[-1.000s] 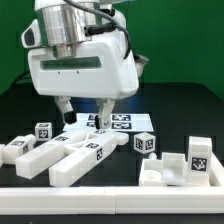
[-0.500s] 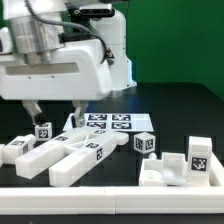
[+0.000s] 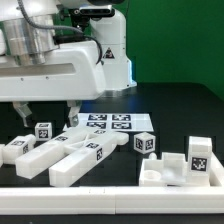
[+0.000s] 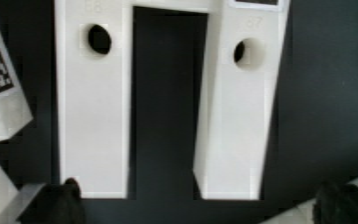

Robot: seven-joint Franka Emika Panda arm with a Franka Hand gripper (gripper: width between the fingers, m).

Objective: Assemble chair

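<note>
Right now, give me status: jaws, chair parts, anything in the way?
Jaws open, empty, hovering over the pile. Chair parts lying loose; two holed white bars under the wrist camera. Nothing seen blocking.

Open pincer (image 3: 47, 114) hovering over white chair parts (image 3: 75, 155); marker board (image 3: 110, 123) behind, tagged cube (image 3: 145, 143) beside.

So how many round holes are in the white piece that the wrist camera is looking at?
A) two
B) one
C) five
A: the white piece has two long bars, and each bar has one dark round hole in it.
</note>
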